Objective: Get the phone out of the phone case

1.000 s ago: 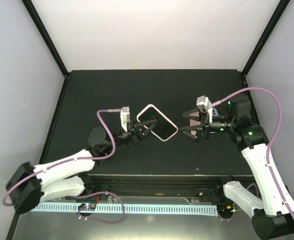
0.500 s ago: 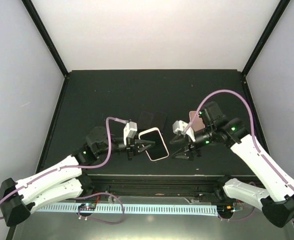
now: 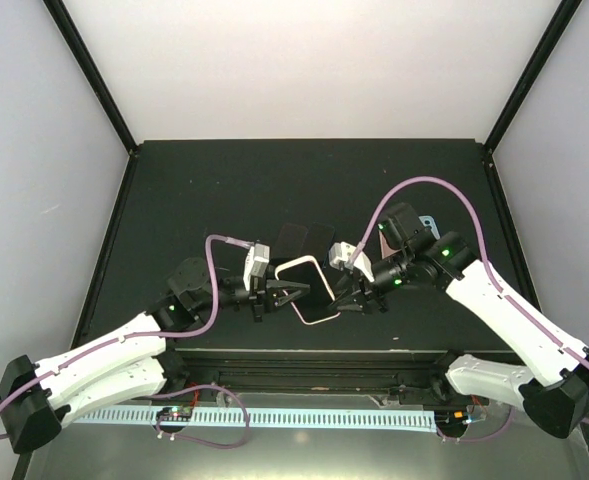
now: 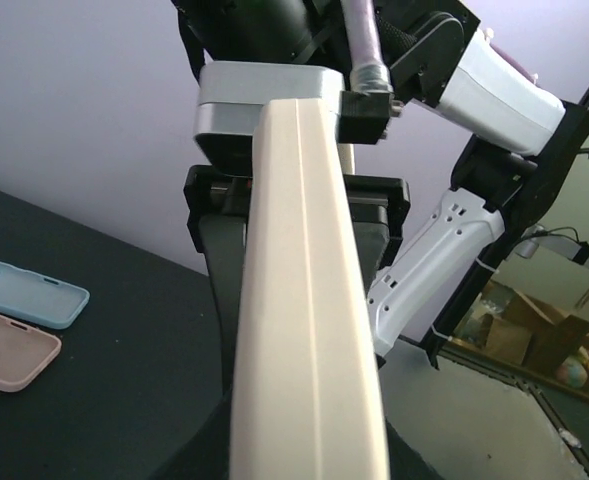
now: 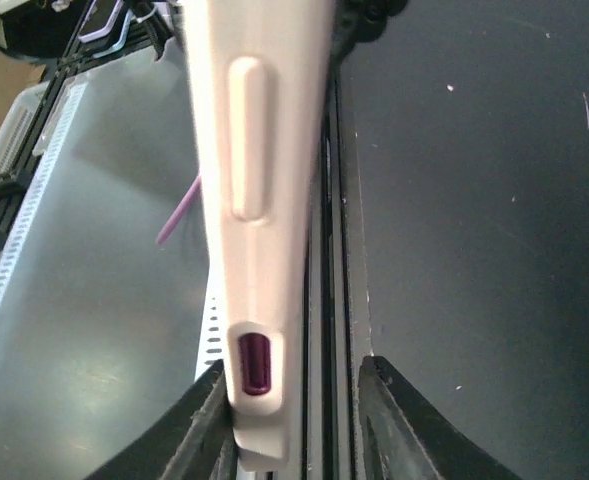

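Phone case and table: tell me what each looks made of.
Phone case: likely silicone or soft plastic, matte cream-pink, with a moulded button bump. Table: black matte surface with faint specks; whether it is a mat or painted board, I cannot tell.

The left arm (image 3: 104,350) and right arm (image 3: 514,310) reach inward, low over the near edge of the table (image 3: 224,180), wrists facing each other at its middle. The left gripper (image 3: 286,294) clamps the phone (image 3: 312,290). The right gripper (image 3: 352,292) has its fingers spread astride the opposite side.
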Controlling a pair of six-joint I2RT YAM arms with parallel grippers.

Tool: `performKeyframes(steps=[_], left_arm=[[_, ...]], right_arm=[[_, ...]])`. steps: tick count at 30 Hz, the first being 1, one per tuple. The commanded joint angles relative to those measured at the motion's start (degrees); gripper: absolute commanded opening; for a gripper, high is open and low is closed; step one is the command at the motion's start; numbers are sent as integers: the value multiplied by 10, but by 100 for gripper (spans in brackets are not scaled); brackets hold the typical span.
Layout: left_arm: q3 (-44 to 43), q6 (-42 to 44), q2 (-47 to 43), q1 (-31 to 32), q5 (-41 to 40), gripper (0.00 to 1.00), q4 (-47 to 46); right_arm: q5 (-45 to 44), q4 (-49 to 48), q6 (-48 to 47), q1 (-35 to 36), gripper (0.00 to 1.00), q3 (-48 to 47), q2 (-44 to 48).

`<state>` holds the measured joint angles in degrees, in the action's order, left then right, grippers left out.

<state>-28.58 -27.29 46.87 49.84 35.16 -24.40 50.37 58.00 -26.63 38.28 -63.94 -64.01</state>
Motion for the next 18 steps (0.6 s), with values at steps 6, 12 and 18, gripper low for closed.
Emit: performKeyframes(steps=[6,12,18], left_arm=[[-9,-16,-5,1,-12,19,-65],[29,-25,-56,0,-112,63,-65],[59,-29,-82,0,-107,56,-97]], right_arm=[[42,-13,8,5,12,-8,-2],[51,-18,28,4,6,-13,6],[63,-25,36,-2,5,-11,8]])
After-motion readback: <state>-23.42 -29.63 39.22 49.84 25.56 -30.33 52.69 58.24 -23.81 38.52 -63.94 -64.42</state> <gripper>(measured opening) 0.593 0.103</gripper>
